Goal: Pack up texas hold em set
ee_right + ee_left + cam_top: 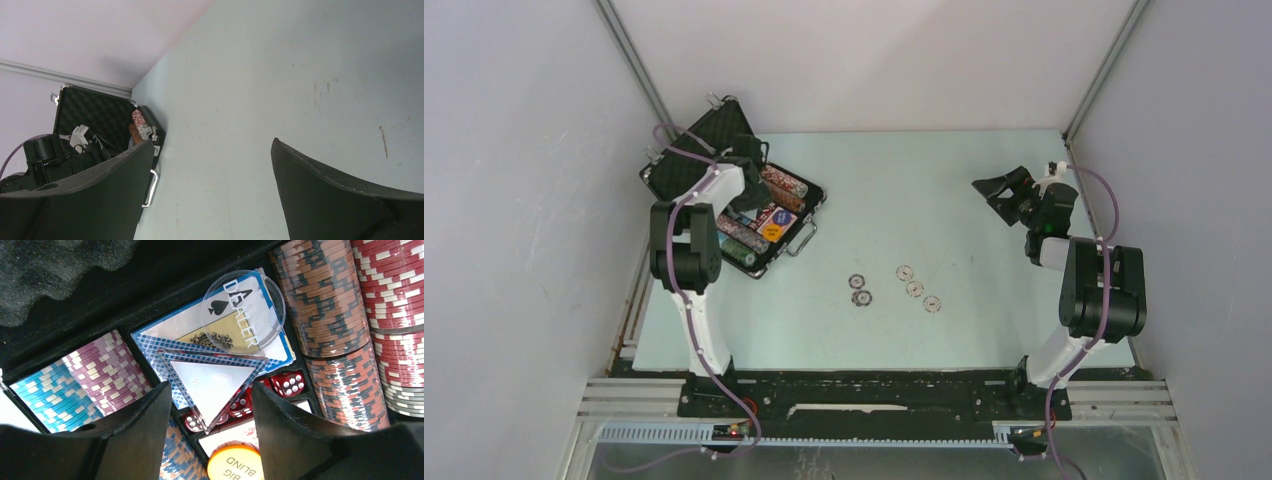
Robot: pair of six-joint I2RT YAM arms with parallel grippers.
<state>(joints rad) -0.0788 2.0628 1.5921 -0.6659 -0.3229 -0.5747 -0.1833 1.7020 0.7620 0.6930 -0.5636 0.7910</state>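
Silver-edged, the small black rectangular case (709, 130) lay open at far left of the pale tabletop (924, 200), six round poker chips (915, 288) loose mid-table. Jaws apart, the left gripper (211, 390) straddled a clear triangular plate (215, 372) inside it. Over bare tabletop, the right gripper (212, 142) gaped empty.

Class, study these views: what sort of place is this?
Probably a robot test cell: left arm and right arm bolted beside a pale table, boxed in by plain white walls and metal framing.
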